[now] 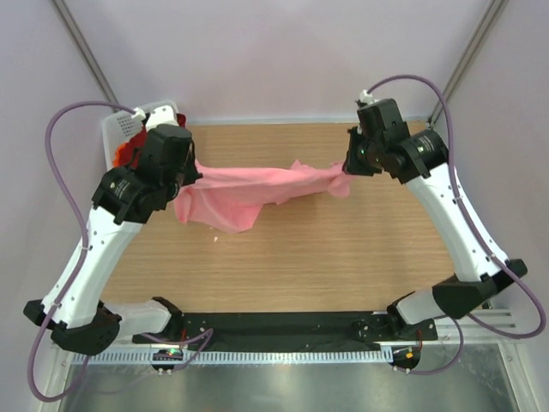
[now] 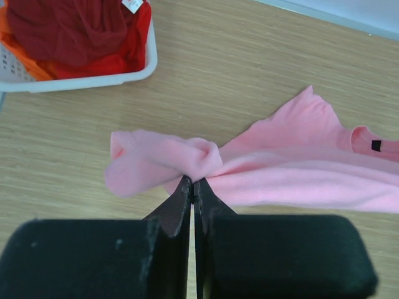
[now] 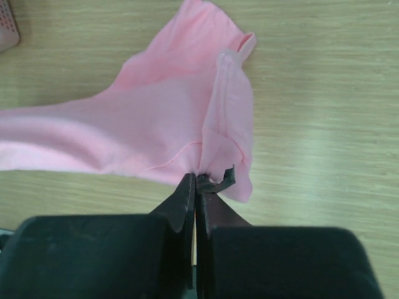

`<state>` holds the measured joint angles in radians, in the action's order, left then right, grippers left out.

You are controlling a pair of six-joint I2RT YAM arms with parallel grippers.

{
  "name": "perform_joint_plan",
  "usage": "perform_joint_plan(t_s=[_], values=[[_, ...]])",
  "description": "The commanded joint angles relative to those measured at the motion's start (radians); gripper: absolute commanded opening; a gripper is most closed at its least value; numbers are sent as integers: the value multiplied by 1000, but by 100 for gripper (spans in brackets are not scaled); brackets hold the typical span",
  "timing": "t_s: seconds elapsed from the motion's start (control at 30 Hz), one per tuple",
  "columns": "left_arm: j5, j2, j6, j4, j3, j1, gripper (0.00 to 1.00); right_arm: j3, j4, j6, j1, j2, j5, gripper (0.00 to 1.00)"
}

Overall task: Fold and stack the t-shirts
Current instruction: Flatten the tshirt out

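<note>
I have the light pink cloth t-shirt [image 1: 249, 190] strung across the far half of the wooden table [image 1: 343, 257]. My left gripper [image 2: 192, 184] is clenched on its nine o'clock end, and my right gripper [image 3: 195, 179] is pinched tight on the three o'clock end. The middle sags, possibly brushing the wood. At ten o'clock the white plastic mesh basket [image 2: 93, 78] holds the dark red t-shirt [image 2: 68, 31] and the orange t-shirt [image 2: 28, 62].

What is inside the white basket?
A dark red t-shirt with a white tag lies on top of orange cloth. Whatever lies deeper in the basket is covered.
</note>
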<state>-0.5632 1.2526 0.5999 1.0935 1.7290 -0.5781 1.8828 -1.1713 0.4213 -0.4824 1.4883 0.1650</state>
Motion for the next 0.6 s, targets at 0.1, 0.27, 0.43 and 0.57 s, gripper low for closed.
perform_joint_plan(t_s=[0.1,0.27,0.43,0.57], values=[[116,-209,107,104,-291,6,0,-352,-154,80,1,-262,-151,1],[262,-263,213,83,-635,6,0,-569,-137,123,2,-346,-203,1],[376,-31,147,-10,-681,6,3,-683,-42,82,5,-197,-170,1],[404,158,74,-34,-585,9,26,-728,39,50,8,-71,-50,1]])
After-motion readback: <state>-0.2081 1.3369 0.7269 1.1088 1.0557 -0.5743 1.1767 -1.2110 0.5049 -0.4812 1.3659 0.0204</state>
